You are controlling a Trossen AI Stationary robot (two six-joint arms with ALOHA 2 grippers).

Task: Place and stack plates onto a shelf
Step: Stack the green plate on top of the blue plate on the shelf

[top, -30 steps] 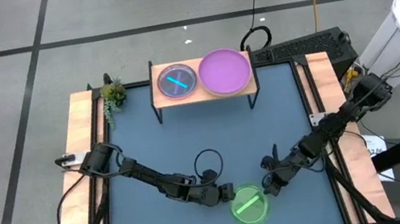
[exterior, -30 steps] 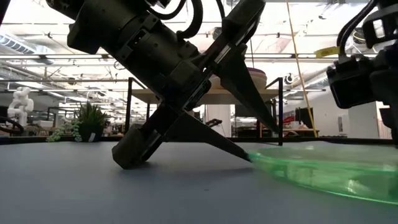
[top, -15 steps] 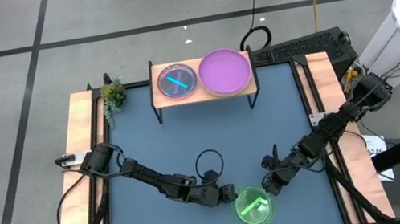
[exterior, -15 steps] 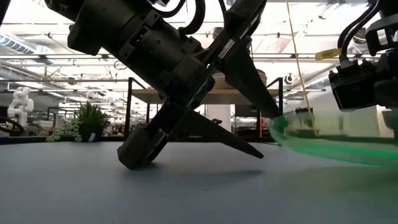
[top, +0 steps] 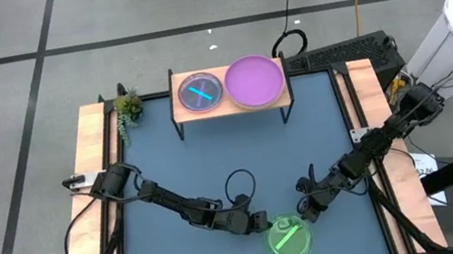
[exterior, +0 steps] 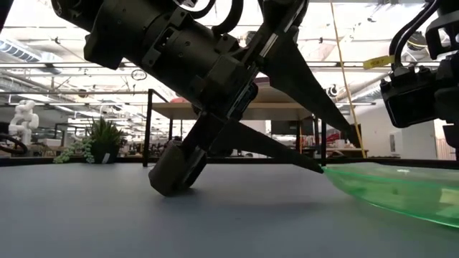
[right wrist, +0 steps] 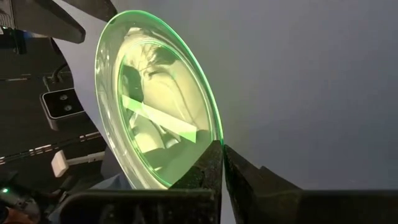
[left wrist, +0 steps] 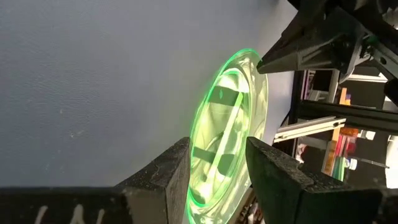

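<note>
The green plate (top: 287, 237) is small, round and translucent, with a raised rim and a brighter green bar running diagonally across its middle; it sits at the near edge of the blue surface (top: 214, 161), between the two arms. The right pincer (top: 301, 216) has its fingers pressed together on the plate's rim, a grip the right wrist view makes plain: the two dark fingertips (right wrist: 219, 163) meet right at the green edge (right wrist: 155, 106). The left pincer (top: 261, 224) has its fingers apart, and the left wrist view shows them (left wrist: 168, 177) straddling the opposite rim of the plate (left wrist: 227, 134), though whether they touch it cannot be told. The low view adds what the overhead view hides: the plate (exterior: 401, 193) is tilted, the edge nearer the left pincer lifted off the surface. At the far side, the shelf (top: 232, 106), a light-wood board on black legs, carries a smaller blue plate (top: 200, 92) with a bar, beside a larger purple plate (top: 255, 81).
</note>
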